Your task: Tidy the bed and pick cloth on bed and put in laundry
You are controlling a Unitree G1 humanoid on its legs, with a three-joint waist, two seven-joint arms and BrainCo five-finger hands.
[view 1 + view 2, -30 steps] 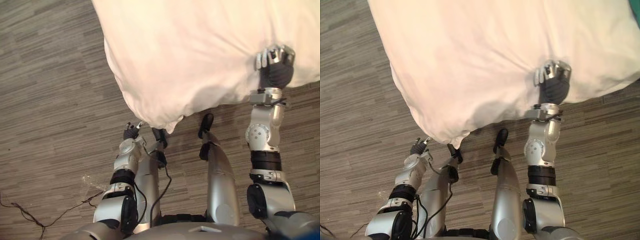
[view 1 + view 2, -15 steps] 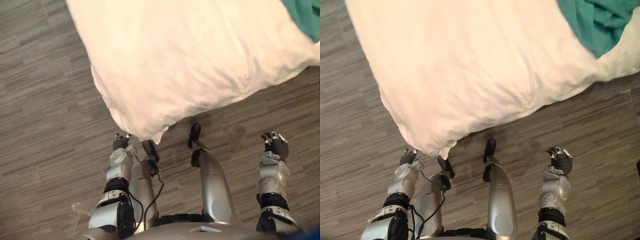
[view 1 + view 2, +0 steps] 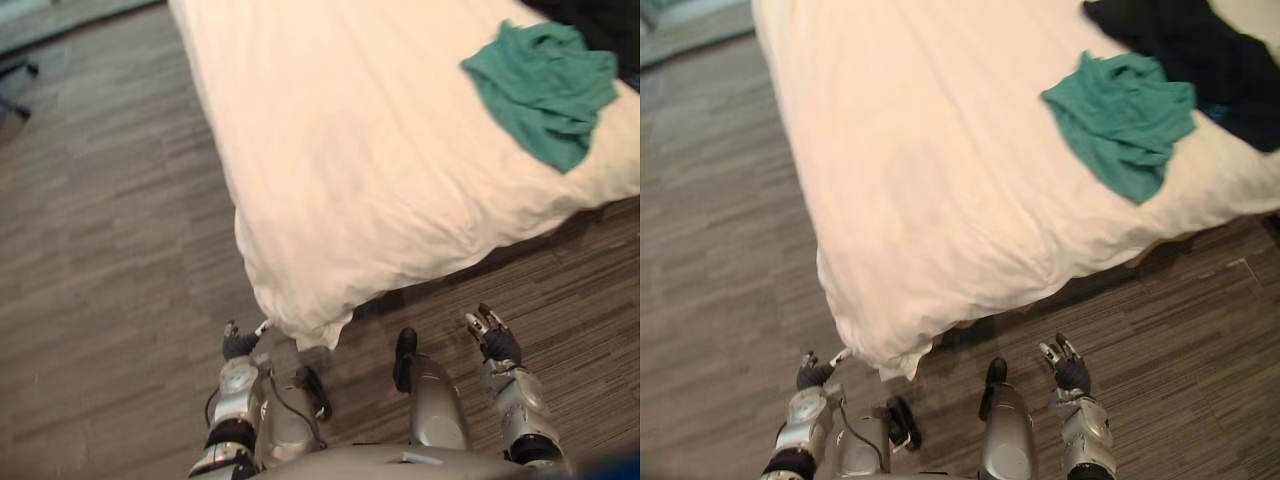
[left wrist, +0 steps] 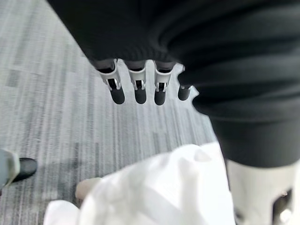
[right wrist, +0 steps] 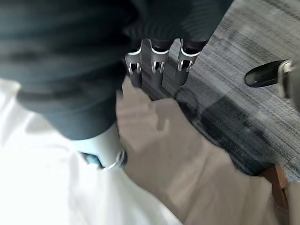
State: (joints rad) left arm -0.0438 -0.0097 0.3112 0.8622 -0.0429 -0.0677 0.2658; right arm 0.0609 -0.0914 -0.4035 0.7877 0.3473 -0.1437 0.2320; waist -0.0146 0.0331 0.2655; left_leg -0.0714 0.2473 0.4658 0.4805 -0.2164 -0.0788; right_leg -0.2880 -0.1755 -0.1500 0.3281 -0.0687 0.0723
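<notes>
Green cloth [image 3: 545, 90] lies on the bed [image 3: 350, 180] while left hand [image 3: 240, 346] and right hand [image 3: 499, 346] hang low, fingers straight, empty.

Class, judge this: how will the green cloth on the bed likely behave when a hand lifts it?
The green cloth lies crumpled in soft folds on the white bed cover, so it is probably floppy and would sag from a grasp. It looks thin, so likely light.
</notes>
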